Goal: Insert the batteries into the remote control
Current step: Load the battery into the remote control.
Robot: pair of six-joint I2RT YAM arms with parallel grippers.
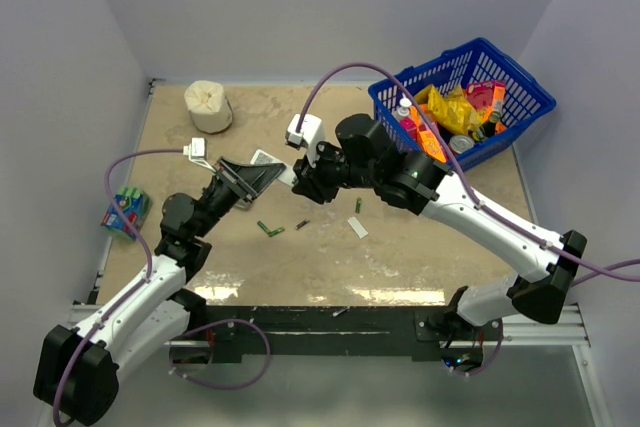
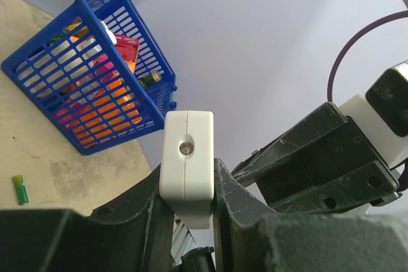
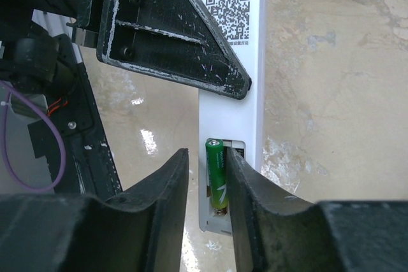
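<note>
Both tools are meeting above the middle of the bench in the top external view. My left tool (image 1: 248, 179) is pointing in from the left edge and clenching the remote control (image 1: 266, 159). My right tool (image 1: 300, 182) is pointing across from the right edge at the remote's free end. The loose batteries (image 1: 270, 230) are lying on the bench between the tools and the near edge. A blue basket (image 1: 460, 97) is sitting at the far right corner.

From the left wrist, my left tool (image 2: 188, 176) is pinching the remote control (image 2: 187, 157) edge-on, clear of the bench.

From the right wrist, the remote control (image 3: 233, 93) is running lengthwise straight away from my right tool (image 3: 207, 154), with its open bay at the end nearest me. A green battery (image 3: 217, 170) is lying in that bay, its long axis along the remote's. My fingers (image 3: 245, 183) are standing on either side of it, one seeming to touch and the other showing a sliver of white. I cannot tell whether they are gripping it. My right arm is the nearer one, so I judge the seating push to be its job.
</note>
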